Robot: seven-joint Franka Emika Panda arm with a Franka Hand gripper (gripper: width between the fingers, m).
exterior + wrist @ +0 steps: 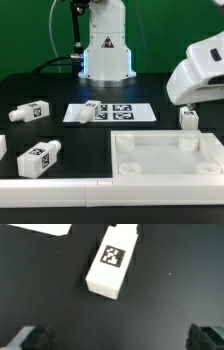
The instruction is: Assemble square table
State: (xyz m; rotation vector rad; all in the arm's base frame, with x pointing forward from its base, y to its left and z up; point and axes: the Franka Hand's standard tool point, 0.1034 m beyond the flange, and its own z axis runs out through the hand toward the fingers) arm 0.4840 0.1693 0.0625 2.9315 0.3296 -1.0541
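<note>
Gripper (pixel 117 336) is wide open & empty: in the wrist view you only see its two dark fingertips (pixel 28 336) far apart, w/ bare black table (pixel 170 291) between them. The leg (pixel 112 264) you're after lies flat on that table, tag face up, out ahead of the fingertips and not between them. You'd need to carry the gripper fwd over it before going down. Its long axis runs roughly square to the line joining the fingertips, skewed a bit, so closing would pinch across the narrow width. A small wrist twist would prob. square it up. In the exterior view it looks like the leg sits just under the arm (pixel 200 68), on the exterior view's right, just beside the far edge of the white tray. Can't be 100% sure it's the same one. The other legs (pixel 30 112) lie well apart on the exterior view's left, on or past the marker board (pixel 105 112).
</note>
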